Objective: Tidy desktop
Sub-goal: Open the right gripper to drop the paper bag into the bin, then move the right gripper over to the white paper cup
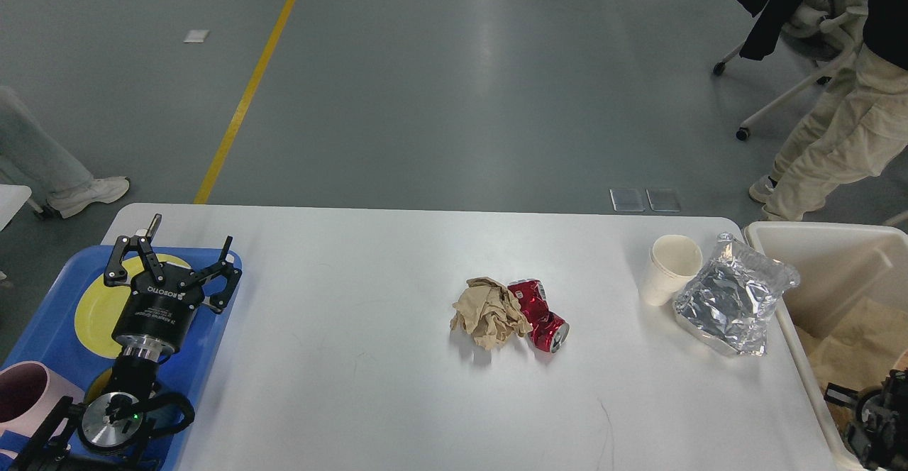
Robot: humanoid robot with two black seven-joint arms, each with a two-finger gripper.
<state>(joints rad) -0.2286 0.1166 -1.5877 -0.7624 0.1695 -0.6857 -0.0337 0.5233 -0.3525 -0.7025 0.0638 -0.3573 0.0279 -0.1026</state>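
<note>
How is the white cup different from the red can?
The paper cup is white and keeps its round shape, while the red can is crushed and dented. The cup stands upright beside the silver foil bag; the can lies flat, touching the crumpled brown paper. Both sit on the white desktop.
</note>
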